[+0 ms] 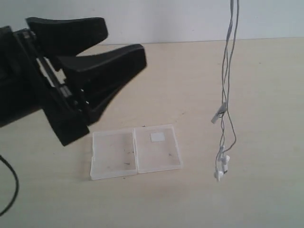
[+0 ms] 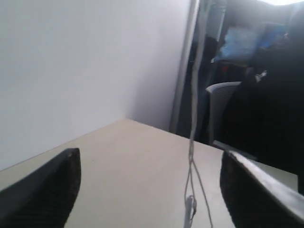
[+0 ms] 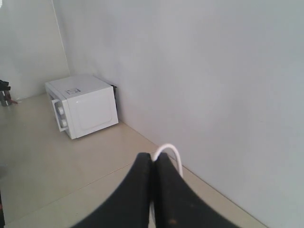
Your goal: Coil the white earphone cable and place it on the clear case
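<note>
The white earphone cable (image 1: 227,80) runs out past the top edge of the exterior view. The right gripper (image 3: 153,159) shows only in its wrist view, its black fingers pressed together on a loop of thin wire. The cable hangs right of the clear case (image 1: 135,152), and I cannot tell whether its earbuds (image 1: 221,166) touch the table (image 1: 190,204). The case lies open, flat and translucent, holding a small white rectangle and dark specks. The left gripper (image 1: 122,40) is spread wide, up and left of the case.
</note>
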### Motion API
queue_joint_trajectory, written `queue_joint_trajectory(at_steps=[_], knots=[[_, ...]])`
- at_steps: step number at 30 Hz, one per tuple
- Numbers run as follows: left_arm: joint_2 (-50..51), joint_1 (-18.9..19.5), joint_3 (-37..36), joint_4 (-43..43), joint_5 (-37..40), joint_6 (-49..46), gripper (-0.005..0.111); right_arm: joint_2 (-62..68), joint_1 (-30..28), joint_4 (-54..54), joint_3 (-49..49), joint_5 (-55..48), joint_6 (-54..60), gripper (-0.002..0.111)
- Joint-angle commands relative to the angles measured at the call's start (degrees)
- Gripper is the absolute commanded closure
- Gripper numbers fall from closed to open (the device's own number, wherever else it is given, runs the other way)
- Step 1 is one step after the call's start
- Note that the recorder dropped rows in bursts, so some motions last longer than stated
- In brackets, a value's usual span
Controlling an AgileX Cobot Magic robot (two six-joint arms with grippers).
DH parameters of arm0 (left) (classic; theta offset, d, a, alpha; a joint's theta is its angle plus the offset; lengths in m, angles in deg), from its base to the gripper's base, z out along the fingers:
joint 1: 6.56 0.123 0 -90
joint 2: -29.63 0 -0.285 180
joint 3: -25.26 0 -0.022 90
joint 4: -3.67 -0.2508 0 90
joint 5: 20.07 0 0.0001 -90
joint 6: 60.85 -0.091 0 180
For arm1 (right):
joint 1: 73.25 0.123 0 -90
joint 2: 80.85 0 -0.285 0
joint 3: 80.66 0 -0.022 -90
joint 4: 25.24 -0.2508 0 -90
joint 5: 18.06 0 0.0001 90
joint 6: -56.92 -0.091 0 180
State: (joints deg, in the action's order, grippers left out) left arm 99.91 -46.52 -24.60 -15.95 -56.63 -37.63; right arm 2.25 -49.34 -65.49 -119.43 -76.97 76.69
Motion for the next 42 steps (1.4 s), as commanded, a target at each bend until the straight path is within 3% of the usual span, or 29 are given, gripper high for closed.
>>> queue_joint_trajectory(at_steps=[1,10,21,28,32,34,40,42], knots=[[7.58,-0.30,1.76,-2.02,-9.38,1.04,0.027,0.06,0.10,-0.22,-0.38,2.53,0.42,0.108],[20.03,-0.30,11.08,-4.47,-16.69,0.14,0.027,0.06,0.10,-0.22,-0.38,2.02,0.42,0.108],[25.31,-0.30,18.10,-0.76,-15.83,-0.21,0.029,0.06,0.10,-0.12,-0.38,1.25,0.42,0.108],[25.54,-0.30,18.10,-3.78,-14.16,0.03,0.057,0.06,0.10,-0.12,-0.38,1.22,0.52,0.108],[25.54,-0.30,18.10,-3.78,-14.16,0.34,0.068,0.06,0.10,-0.12,-0.38,1.22,0.52,0.108],[25.54,-0.30,18.10,-4.22,-14.16,0.34,0.066,0.06,0.10,-0.12,-0.38,1.22,0.52,0.108],[25.54,-0.30,18.10,-8.57,-14.62,1.99,0.037,0.06,0.10,-0.12,-0.38,1.22,0.52,0.108],[25.54,-0.30,18.10,-9.34,-14.62,2.90,0.035,0.06,0.10,-0.12,-0.38,1.22,0.52,0.108]])
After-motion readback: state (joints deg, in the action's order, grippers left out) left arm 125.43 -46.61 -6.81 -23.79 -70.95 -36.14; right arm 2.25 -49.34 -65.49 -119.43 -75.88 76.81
